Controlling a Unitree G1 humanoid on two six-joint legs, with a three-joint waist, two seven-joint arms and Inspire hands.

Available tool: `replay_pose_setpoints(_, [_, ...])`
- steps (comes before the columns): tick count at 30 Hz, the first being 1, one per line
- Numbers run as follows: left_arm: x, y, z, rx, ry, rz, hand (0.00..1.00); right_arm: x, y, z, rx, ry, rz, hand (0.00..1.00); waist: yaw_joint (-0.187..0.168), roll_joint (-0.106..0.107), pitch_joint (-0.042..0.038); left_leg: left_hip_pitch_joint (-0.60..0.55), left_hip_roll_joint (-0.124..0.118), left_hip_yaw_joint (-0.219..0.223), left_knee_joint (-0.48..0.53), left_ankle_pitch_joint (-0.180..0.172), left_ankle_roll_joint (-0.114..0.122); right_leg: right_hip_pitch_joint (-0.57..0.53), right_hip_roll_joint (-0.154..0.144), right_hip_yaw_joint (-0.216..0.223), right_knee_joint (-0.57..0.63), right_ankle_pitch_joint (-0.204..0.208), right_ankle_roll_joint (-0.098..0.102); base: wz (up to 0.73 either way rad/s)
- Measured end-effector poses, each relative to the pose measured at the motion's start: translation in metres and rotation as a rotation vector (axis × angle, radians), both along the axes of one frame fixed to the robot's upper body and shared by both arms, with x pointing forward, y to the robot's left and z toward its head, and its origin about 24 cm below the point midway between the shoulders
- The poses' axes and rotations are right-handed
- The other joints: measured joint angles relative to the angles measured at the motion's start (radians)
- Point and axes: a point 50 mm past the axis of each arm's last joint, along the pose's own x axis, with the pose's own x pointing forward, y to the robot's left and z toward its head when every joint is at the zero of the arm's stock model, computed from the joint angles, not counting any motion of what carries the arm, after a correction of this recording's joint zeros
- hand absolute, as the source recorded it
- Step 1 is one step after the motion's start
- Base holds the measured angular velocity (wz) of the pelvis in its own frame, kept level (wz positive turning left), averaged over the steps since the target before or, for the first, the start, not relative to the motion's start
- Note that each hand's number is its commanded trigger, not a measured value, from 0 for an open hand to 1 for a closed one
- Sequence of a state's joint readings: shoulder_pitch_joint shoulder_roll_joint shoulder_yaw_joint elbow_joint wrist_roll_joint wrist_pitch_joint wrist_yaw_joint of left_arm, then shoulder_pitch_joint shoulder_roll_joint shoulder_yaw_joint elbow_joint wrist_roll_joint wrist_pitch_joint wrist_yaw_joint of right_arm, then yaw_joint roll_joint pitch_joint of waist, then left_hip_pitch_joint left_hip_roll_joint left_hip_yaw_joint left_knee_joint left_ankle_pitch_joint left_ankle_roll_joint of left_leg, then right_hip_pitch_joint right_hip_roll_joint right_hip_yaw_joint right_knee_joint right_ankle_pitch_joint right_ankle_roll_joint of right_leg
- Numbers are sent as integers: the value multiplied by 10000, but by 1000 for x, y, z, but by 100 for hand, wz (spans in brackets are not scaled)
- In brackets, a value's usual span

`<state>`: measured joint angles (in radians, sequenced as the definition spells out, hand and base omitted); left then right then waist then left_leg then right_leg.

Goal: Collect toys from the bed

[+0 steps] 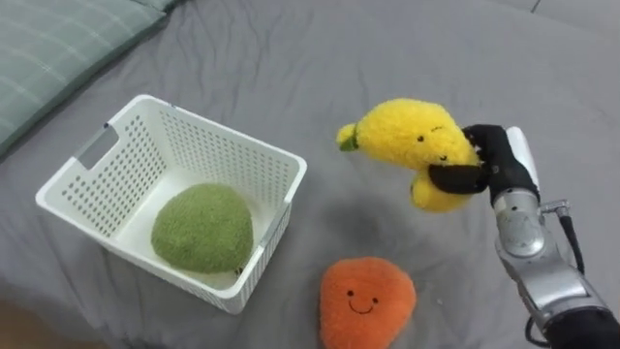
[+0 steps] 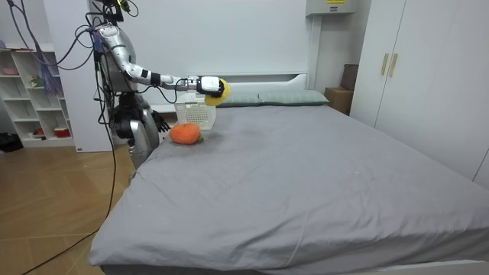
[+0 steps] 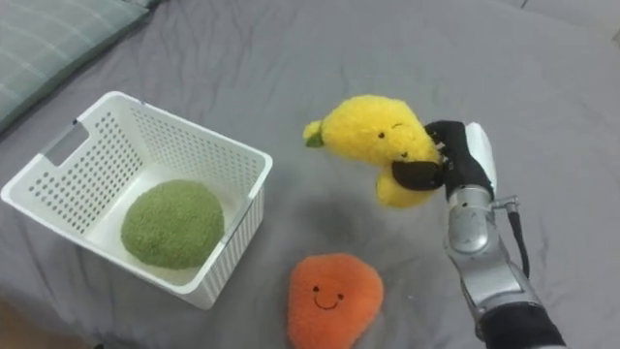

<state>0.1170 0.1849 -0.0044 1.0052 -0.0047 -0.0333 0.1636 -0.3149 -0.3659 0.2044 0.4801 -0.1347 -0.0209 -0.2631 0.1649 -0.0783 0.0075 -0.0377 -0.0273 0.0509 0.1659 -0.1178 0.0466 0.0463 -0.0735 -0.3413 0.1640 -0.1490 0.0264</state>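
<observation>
The robot is standing beside the grey bed point(image 2: 306, 176), at the room view's left. Its right hand point(image 2: 200, 85) is holding a yellow toy point(image 2: 218, 90) up above the bed. An orange toy point(image 2: 184, 134) is lying just beside a white basket point(image 2: 195, 114).

White perforated basket point(image 1: 247, 155), fuzzy green toy point(image 1: 201, 228) inside. Yellow plush point(image 1: 412, 141) with green tip, black-fingered right hand point(image 1: 489, 165). Orange plush point(image 1: 368, 302), black smile. Grey bedsheet point(image 1: 339, 58); pale green checked pillow point(image 1: 58, 48).

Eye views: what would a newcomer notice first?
The yellow plush toy, clutched in the right hand above the grey bed, right of the white basket. A green plush lies in the basket, and an orange smiling plush sits on the bed nearer the robot.
</observation>
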Motion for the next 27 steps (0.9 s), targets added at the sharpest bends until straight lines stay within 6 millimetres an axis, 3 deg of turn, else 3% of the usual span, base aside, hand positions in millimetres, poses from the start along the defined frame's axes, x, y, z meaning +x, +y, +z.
replay_pose_setpoints(9, [-1,3,1,191,164,-31,0,12,24,38,74,-1361,1072,100,186,5,-29,464,-51,-38,-119,-39,45,497,9,123,-138,-33,-9,2])
replay_pose_setpoints(17, [-5,-1,-1,256,402,-214,0,12,45,39,118,-1235,1667,100,406,41,-3,434,-56,-242,-162,-90,-1,571,31,24,-138,-66,45,6])
replay_pose_setpoints(24, [-12,1,-2,537,857,-577,0,12,64,37,128,-1161,2246,100,1165,130,58,422,-121,-604,-92,-115,-1,722,6,-376,-150,-73,58,13])
replay_pose_setpoints(27, [-13,1,-2,782,1031,-981,0,12,71,36,-11,-1177,2421,91,1331,137,63,259,-219,-944,23,-109,6,747,-30,-511,-153,-108,108,32])
